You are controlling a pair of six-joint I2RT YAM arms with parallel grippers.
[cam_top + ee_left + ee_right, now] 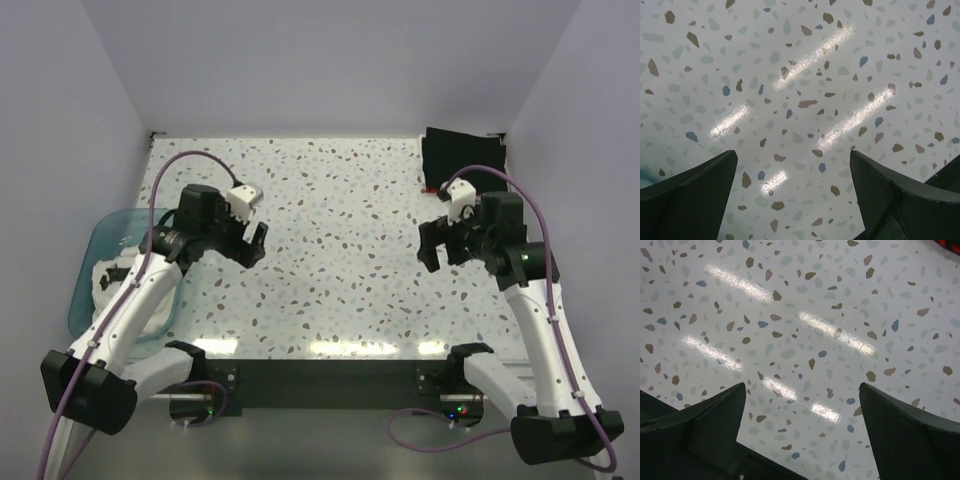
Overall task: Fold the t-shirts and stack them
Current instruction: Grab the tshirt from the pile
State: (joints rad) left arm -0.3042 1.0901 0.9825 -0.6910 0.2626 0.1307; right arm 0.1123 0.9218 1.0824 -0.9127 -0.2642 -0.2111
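A folded black t-shirt stack (460,158) lies at the table's back right corner, with a bit of red cloth (432,188) showing at its near left edge. White cloth (103,274) lies in the blue tub (92,250) at the left, partly hidden by my left arm. My left gripper (254,241) is open and empty over the bare table, left of centre; its wrist view (793,152) shows only tabletop between the fingers. My right gripper (431,248) is open and empty, just in front of the black stack; its wrist view (803,385) shows only tabletop.
The speckled terrazzo table (340,250) is walled at the back and both sides. The translucent blue tub hangs off the table's left edge. A sliver of red (951,243) shows in the right wrist view's top right corner.
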